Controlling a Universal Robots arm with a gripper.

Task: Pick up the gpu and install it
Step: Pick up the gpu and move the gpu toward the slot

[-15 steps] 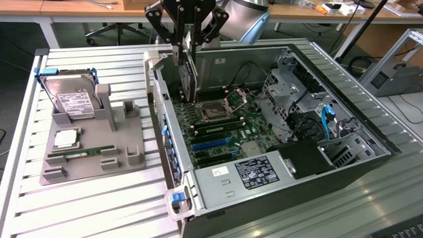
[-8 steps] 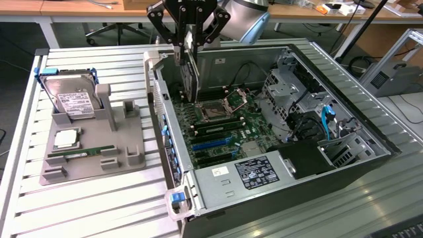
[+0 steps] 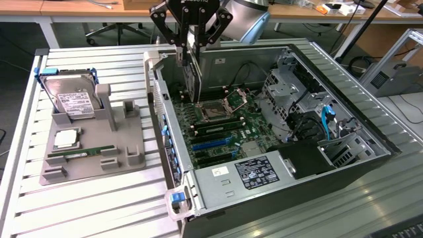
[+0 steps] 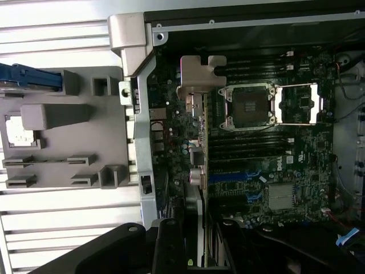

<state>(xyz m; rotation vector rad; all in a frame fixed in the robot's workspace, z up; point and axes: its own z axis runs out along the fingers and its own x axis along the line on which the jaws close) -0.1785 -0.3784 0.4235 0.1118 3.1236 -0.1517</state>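
The arm [image 3: 248, 17] is running off the picture's edge above the fingers [image 3: 178, 52]. Between them the gpu [image 3: 193, 79] is hanging with its upper end hidden, its lower edge blurring into the motherboard [image 3: 218, 124] below the fingers. Well aside of the fingers, the hard drive [image 3: 74, 101] is showing print too small to read.

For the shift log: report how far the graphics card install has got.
Done: the graphics card is picked up. In hand: the gripper holds it upright above the motherboard inside the open computer case. Left: it sits in no slot yet.
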